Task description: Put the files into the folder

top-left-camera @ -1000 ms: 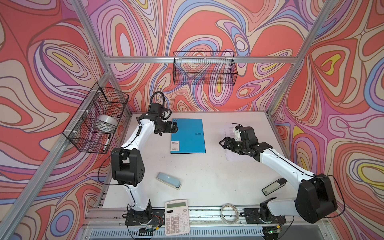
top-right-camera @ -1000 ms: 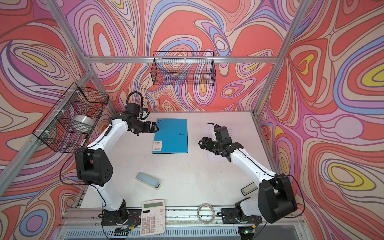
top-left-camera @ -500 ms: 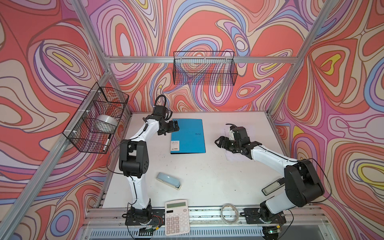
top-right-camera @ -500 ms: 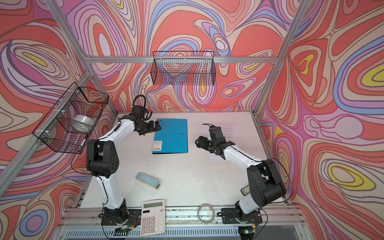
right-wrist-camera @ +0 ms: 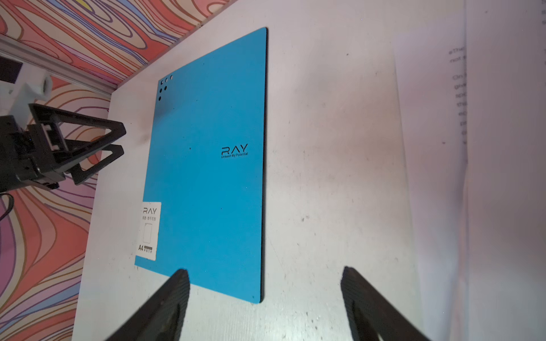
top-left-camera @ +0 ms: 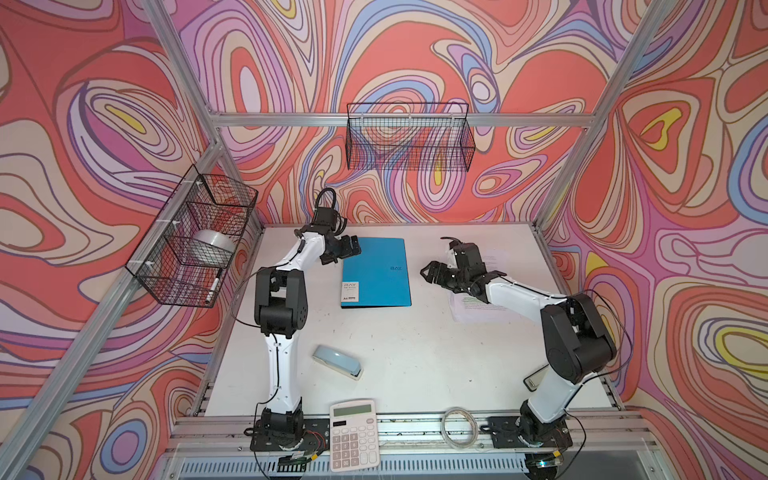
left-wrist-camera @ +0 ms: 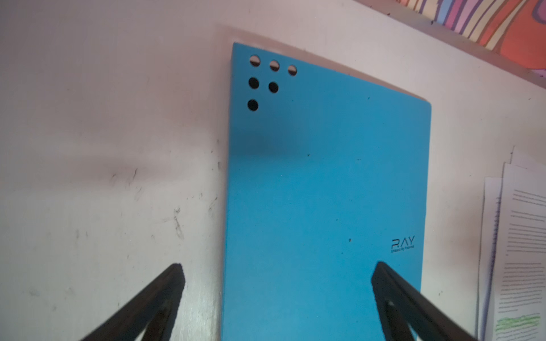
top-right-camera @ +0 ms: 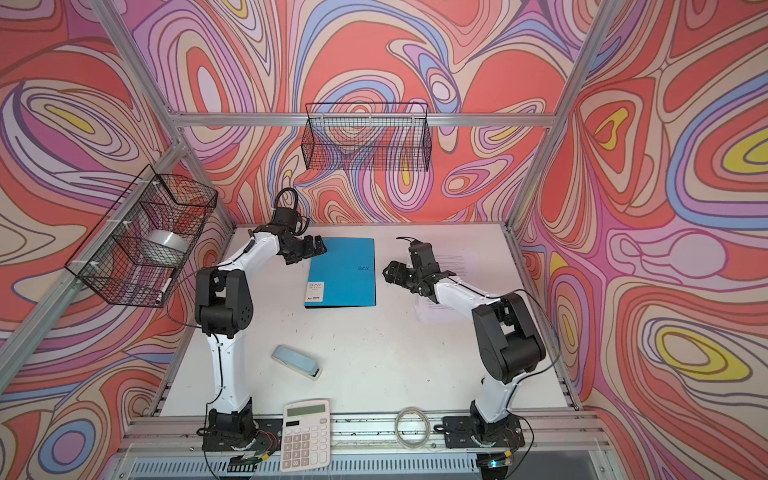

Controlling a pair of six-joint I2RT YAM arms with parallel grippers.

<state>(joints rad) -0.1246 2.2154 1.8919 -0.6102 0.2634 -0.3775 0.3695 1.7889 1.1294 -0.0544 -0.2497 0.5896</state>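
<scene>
Both pairs of jaws are spread and empty, flanking the folder (top-left-camera: 376, 272); catch only its top cover, lifting slowly.

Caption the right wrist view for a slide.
Closed blue folder flat on the table, papers beside it, left gripper open nearby.

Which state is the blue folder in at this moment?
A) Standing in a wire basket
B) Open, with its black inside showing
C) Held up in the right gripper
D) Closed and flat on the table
D: in both top views the folder lies flat on the table, its blue cover shut and no black inside showing.
</scene>
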